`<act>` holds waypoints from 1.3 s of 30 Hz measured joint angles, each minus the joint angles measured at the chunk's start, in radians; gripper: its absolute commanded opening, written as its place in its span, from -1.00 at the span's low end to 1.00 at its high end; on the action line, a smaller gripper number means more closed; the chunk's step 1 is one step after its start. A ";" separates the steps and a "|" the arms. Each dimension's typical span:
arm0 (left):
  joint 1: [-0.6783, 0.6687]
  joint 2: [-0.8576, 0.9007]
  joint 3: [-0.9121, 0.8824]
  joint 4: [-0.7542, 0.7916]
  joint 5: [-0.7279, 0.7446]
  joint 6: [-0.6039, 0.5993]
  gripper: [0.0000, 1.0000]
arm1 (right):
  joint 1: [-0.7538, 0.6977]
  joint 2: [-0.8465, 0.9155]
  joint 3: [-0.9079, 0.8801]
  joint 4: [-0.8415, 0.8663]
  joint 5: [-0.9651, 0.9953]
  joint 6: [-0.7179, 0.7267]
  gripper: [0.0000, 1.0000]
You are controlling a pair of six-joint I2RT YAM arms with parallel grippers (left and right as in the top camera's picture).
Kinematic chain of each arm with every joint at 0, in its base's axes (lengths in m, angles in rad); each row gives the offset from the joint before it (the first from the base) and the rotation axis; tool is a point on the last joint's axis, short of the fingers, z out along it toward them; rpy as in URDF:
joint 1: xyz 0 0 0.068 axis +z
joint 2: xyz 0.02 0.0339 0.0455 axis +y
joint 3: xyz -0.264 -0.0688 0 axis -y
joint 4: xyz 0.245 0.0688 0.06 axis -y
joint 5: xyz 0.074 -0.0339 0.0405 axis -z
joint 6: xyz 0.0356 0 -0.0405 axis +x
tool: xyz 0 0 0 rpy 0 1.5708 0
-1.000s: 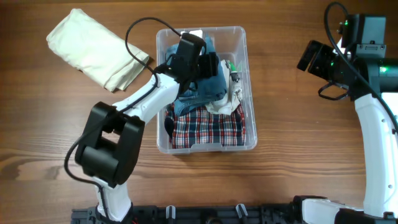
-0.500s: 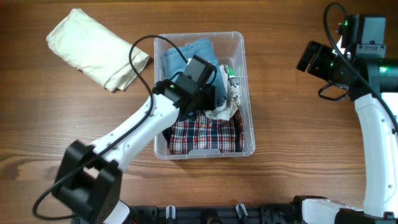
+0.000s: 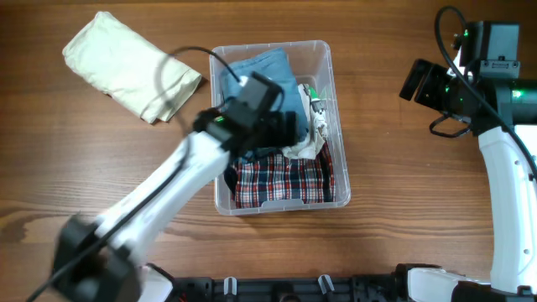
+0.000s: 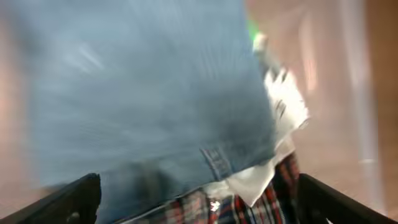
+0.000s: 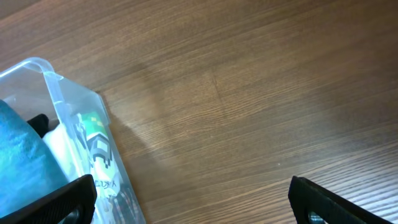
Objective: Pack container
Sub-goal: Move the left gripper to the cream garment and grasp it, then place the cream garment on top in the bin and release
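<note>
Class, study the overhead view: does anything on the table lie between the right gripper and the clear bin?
Nothing visible does. Only bare table separates the right gripper from the bin; the right wrist view shows the same open wood.

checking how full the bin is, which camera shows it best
Overhead: the whole bin shows with the clothes in it, the left arm across part. Right wrist catches one corner only; left wrist is a blurred close-up of jeans inside.
</note>
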 measured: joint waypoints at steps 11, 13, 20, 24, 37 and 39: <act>0.914 0.090 -0.002 0.194 0.064 0.036 1.00 | 0.000 0.000 -0.001 -0.025 0.000 -0.027 0.99; 0.984 0.193 -0.004 0.254 0.125 0.032 0.99 | 0.000 0.000 -0.001 -0.025 0.000 -0.027 1.00; 1.014 0.450 -0.012 0.574 0.313 -0.008 0.99 | 0.000 0.000 -0.001 -0.025 0.000 -0.027 0.99; 0.957 0.541 0.009 0.783 0.357 -0.111 0.50 | 0.000 0.000 -0.001 -0.026 0.000 -0.027 0.99; 0.916 0.451 0.009 0.663 0.532 -0.222 -0.92 | 0.000 0.000 -0.001 -0.047 -0.004 -0.066 1.00; 0.913 0.289 0.006 0.591 0.539 -0.185 -0.92 | 0.000 0.000 -0.001 -0.049 -0.005 -0.069 0.99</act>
